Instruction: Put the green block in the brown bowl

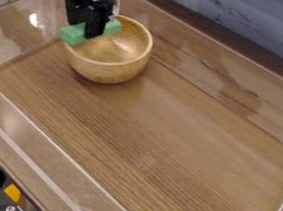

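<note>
While above the bowl, gripped.

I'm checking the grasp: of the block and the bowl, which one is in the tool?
The green block: the tool grips it, whereas the round wooden bowl rests on the table.

No readable text, labels, brands, numbers or signs anywhere.

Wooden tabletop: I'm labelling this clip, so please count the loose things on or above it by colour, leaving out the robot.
Green: 1, the small rectangular block
Light brown: 1, the round wooden bowl
Total: 2
</note>
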Tool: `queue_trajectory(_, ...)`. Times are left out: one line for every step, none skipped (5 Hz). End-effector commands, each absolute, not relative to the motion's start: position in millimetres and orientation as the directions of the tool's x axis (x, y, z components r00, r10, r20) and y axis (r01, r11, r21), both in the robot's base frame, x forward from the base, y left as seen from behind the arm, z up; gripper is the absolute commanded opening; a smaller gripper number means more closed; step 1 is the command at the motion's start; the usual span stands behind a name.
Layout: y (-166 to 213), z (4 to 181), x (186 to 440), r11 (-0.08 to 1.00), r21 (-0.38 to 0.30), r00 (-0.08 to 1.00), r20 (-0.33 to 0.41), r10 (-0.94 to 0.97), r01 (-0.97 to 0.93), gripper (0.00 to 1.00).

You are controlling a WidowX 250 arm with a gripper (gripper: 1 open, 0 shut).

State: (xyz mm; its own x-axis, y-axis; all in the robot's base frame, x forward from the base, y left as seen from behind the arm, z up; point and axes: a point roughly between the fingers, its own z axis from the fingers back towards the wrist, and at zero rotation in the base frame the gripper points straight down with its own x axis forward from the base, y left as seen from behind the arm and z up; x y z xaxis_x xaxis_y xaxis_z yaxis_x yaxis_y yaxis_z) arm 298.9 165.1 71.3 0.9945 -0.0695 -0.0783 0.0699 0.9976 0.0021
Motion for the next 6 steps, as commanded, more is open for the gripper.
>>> queue_trajectory(175.1,79.9,306.5,0.998,0.038,0.998,-0.045,-0.051,0.053,0.0)
queue_trajectory(179.4,74.5,305.7,0.999,0.038,0.998,-0.054,-0.031,0.033,1.0)
queue_trajectory(188.5,73.4,304.6,0.998,0.038,0.997,-0.062,-0.044,0.047,0.0)
queue_trajectory(199.6,68.7,305.1,0.998,0.038,0.996,-0.074,-0.055,0.058,0.0)
queue_trajectory(213.1,61.9,306.4,0.997,0.038,0.994,-0.085,-0.065,0.068,0.0)
queue_trajectory(219.5,49.3,302.3,0.999,0.034,0.995,-0.097,-0.035,0.039,0.0)
